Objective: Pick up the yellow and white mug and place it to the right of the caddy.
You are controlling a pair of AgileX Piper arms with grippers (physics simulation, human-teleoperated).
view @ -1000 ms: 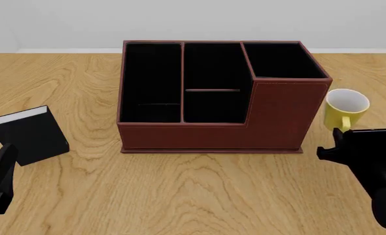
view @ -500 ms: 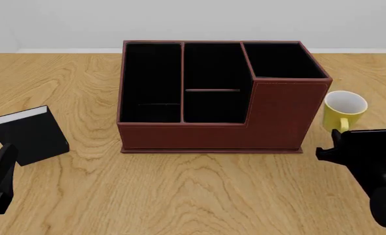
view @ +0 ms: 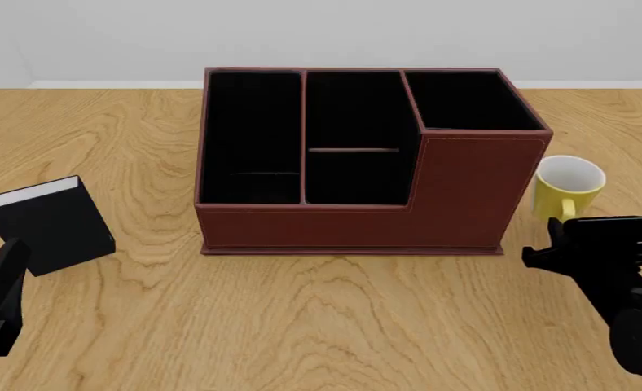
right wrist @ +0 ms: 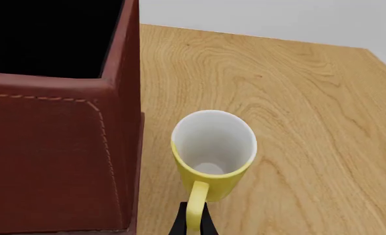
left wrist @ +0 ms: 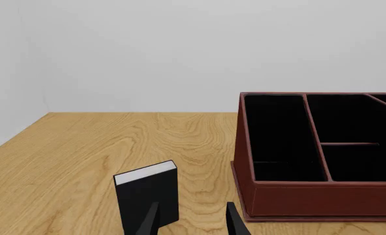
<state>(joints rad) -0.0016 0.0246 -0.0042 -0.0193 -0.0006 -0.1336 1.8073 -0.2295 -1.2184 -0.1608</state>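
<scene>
Yellow and white mug (right wrist: 213, 152), held by its handle in the clenched right gripper (right wrist: 191, 226) just beside the caddy (view: 473, 191); collision risked if swung leftward.

On the table (view: 332, 318) we list: caddy (view: 468, 191) at centre; mug (view: 567, 186) upright just right of it, handle toward us; book (view: 51, 225) standing well to its left, nearer our edge.

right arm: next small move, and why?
Probably lower the mug to the table and open the right tool. Its fingers pinch the yellow handle, and the mug already sits upright right of the caddy, with a narrow gap between them.
</scene>
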